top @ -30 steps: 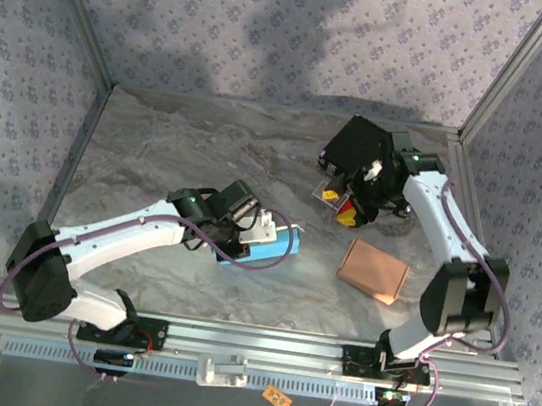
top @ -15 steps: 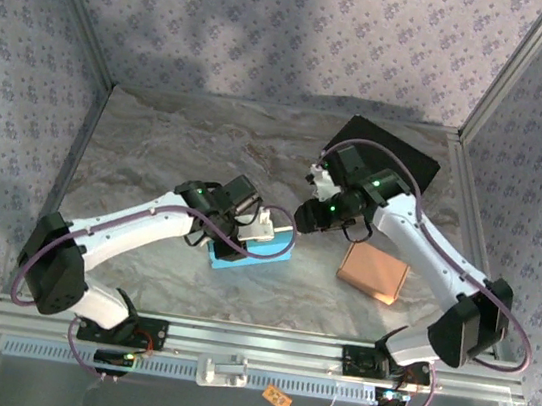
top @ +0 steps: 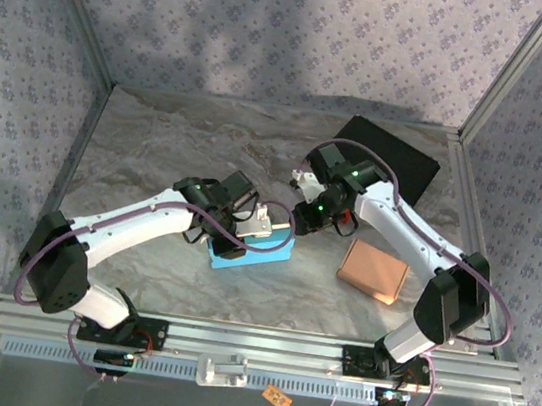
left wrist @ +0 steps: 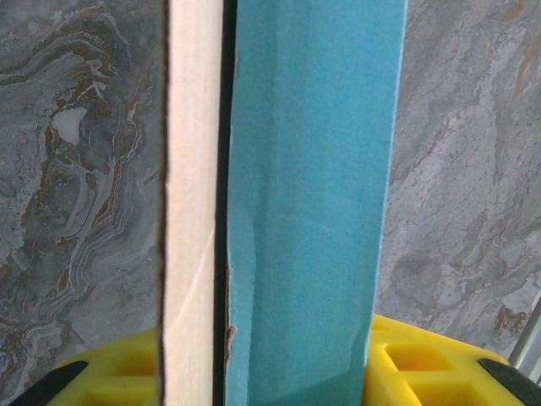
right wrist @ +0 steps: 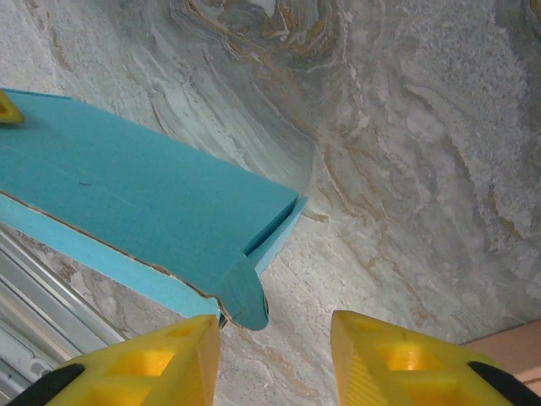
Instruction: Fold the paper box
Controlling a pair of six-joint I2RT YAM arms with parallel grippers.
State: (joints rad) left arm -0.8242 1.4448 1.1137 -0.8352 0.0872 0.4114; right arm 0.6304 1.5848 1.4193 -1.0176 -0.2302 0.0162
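Top external view gives you one blue box point(top: 252, 251) held up above the counter point(top: 158, 147) near the middle, just in front of the two wrists. Its long axis runs left to right and rises slightly toward the right. The left end effector point(top: 259, 228) reaches in over the box from the left. The right end effector point(top: 304, 216) hangs just beside the box's right end.

Left wrist view shows you the box running straight away from the camera, long axis up the frame. A pale flap point(left wrist: 193, 203) lies along its left edge. The box fills the gap between the yellow fingers point(left wrist: 414, 359), with a pad against each side, so the left end effector is clamped on the box.

Right wrist view shows you the box slanting from upper left to lower right. Its rounded tab point(right wrist: 241, 300) points toward the camera, just above the left-hand finger point(right wrist: 144, 364). The right end effector's fingers stand apart, with bare counter between them and nothing gripped.

You also have one brown box point(top: 373, 270) lying flat to the right, well apart from the blue one. One black sheet point(top: 403, 159) lies at the far right corner.
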